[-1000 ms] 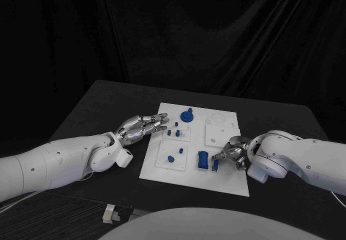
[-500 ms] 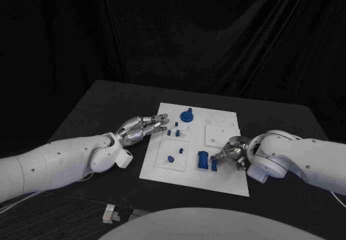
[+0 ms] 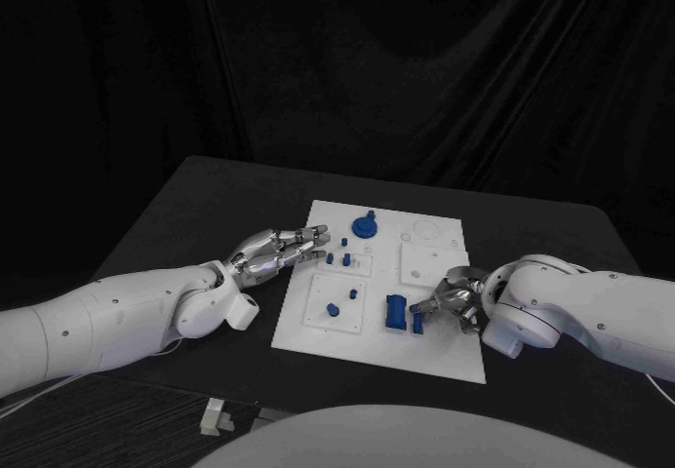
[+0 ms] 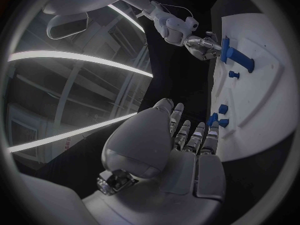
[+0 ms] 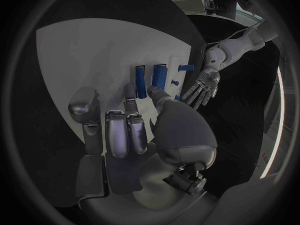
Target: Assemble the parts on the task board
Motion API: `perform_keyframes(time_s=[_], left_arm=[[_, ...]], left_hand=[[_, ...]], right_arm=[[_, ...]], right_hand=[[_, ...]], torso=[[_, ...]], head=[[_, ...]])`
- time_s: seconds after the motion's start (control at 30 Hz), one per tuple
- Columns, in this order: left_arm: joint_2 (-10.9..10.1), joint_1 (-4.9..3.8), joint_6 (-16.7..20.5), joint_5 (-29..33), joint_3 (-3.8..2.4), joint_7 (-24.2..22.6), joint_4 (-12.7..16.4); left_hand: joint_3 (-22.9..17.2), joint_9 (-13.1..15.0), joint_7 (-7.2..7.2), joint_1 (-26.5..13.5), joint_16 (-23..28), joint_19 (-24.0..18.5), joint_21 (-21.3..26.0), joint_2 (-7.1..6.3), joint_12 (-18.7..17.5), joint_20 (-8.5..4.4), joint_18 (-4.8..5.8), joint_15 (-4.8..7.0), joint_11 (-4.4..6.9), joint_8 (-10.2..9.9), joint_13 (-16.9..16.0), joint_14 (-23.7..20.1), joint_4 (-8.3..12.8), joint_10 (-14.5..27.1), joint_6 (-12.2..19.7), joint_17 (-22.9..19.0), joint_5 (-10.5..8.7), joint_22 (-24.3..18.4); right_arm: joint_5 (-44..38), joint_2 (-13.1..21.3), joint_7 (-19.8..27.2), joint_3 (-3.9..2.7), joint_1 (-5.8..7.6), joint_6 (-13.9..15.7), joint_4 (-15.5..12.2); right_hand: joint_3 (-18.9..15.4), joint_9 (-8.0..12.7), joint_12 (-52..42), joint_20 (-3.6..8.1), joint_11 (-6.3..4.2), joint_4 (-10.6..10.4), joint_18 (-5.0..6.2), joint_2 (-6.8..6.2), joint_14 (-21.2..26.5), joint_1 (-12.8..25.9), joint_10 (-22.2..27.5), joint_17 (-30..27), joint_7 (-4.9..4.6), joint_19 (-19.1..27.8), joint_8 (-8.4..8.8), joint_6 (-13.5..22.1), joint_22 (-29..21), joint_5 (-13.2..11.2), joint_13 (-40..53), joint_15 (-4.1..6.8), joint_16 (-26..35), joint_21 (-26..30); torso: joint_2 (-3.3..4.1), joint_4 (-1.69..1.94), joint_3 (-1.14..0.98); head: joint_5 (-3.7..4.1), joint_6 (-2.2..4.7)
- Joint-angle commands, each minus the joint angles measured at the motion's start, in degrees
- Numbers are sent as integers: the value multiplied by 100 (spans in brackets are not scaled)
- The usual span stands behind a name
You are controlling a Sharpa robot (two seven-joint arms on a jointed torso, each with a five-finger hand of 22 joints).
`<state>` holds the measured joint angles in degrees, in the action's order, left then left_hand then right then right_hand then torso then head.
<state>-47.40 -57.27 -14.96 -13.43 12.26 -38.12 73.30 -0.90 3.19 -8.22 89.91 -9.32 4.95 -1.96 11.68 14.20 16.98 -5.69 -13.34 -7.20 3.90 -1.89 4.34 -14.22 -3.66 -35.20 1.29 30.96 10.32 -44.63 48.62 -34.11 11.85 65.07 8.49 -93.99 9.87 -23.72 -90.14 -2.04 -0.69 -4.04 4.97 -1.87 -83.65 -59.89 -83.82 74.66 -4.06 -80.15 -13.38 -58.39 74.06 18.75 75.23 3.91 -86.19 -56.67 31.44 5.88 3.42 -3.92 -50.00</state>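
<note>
task board (image 3: 436, 346) lies mid-table (image 3: 197, 205); left hand (image 3: 271, 253) at its left edge, right hand (image 3: 453, 297) on its right.

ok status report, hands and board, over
Left hand open, fingers spread at the board's left edge, holding nothing. Right hand fingers at the long blue pieces, grip unclear. Nothing in the way.

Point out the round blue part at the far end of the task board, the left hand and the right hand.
round blue part (image 3: 366, 228), head view, its disc top.
left hand (image 3: 276, 252), head view, back of the hand.
right hand (image 3: 453, 298), head view, its knuckles.
</note>
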Motion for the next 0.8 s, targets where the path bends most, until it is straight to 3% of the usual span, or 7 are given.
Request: perform_keyframes(time_s=[0.03, 0.3, 0.53, 0.57, 0.63, 0.73, 0.8], left_arm=[[11, 17, -83, 33, -5, -35, 5], [-6, 33, -63, 33, -6, -55, 23], [-31, 36, -38, 34, -6, -82, 40], [-33, 36, -35, 34, -6, -87, 42], [-41, 37, -28, 34, -6, -98, 48], [-48, 37, -21, 34, -6, -108, 54], [-51, 37, -17, 34, -6, -116, 57]], left_hand=[[-113, 39, -56, 9, -92, -31, 39, -87, 101, -15, 95, -48, -44, 83, -21, 31, -3, 32, 12, 54, 77, -55], [-131, 41, -57, 17, -98, -24, 37, -89, 107, -14, 95, -49, -45, 87, -22, 33, 6, 31, -3, 55, 85, -41], [-138, 43, -57, 20, -103, -15, 33, -90, 115, -14, 94, -48, -45, 91, -23, 36, 10, 29, -19, 56, 89, -22], [-142, 44, -57, 21, -104, -10, 31, -91, 118, -14, 93, -46, -46, 92, -24, 37, 12, 27, -23, 56, 90, -14], [-143, 44, -57, 21, -105, -9, 31, -91, 118, -14, 93, -46, -46, 92, -24, 37, 12, 27, -23, 56, 90, -12], [-148, 45, -57, 22, -106, -3, 29, -92, 123, -15, 92, -45, -45, 95, -25, 38, 14, 25, -33, 56, 92, -3], [-148, 45, -57, 22, -106, -3, 29, -92, 123, -15, 92, -45, -45, 95, -25, 38, 14, 25, -33, 56, 92, -3]], right_arm=[[5, 13, -30, -3, -17, -34, -47], [-232, 258, 181, -4, 19, 420, -280], [-326, 599, 612, -4, 160, 1041, -601], [-331, 639, 688, -4, 170, 1109, -636], [-358, 733, 887, -4, 189, 1243, -715], [-495, 795, 1033, -3, 190, 1294, -765], [-622, 816, 1093, -3, 175, 1289, -780]], right_hand=[[-87, -19, 14, 14, -17, -61, 147, -55, -516, 207, -618, 975, 55, -40, -131, -25, 726, -142, 1477, 55, -51, 114], [-288, -132, 14, 44, -58, -399, 141, -4, -530, 476, -618, 1031, 102, -66, -284, -56, 743, -316, 1477, 88, -86, 85], [-408, -272, 14, 83, -105, -920, 90, 145, -562, 752, -618, 1170, 154, -178, -459, -89, 824, -255, 1477, 128, -176, -217], [-441, -289, 14, 92, -112, -1101, 68, 189, -573, 841, -618, 1214, 157, -220, -475, -75, 856, -316, 1477, 134, -204, -348], [-498, -272, 14, 95, -102, -1272, 41, 245, -583, 965, -618, 1262, 143, -264, -447, -14, 892, -392, 1477, 130, -234, -503], [-753, -196, 14, 86, -77, -1279, 18, 278, -587, 1229, -618, 1280, 115, -293, -376, 51, 918, 38, 1477, 112, -248, -643], [-905, -101, 14, 71, -49, -1275, 8, 340, -589, 1322, -618, 1294, 81, -302, -283, 130, 929, -83, 1477, 89, -258, -712]], torso=[[0, 0, 0], [-3, -4, -1], [1, 0, -1], [1, -1, -1], [-3, -2, -2], [-6, 0, -2], [-5, -4, -1]], head=[[-3, 0], [-37, 0], [-38, 0], [-44, 0], [-52, 0], [-42, 0], [-40, 0]])
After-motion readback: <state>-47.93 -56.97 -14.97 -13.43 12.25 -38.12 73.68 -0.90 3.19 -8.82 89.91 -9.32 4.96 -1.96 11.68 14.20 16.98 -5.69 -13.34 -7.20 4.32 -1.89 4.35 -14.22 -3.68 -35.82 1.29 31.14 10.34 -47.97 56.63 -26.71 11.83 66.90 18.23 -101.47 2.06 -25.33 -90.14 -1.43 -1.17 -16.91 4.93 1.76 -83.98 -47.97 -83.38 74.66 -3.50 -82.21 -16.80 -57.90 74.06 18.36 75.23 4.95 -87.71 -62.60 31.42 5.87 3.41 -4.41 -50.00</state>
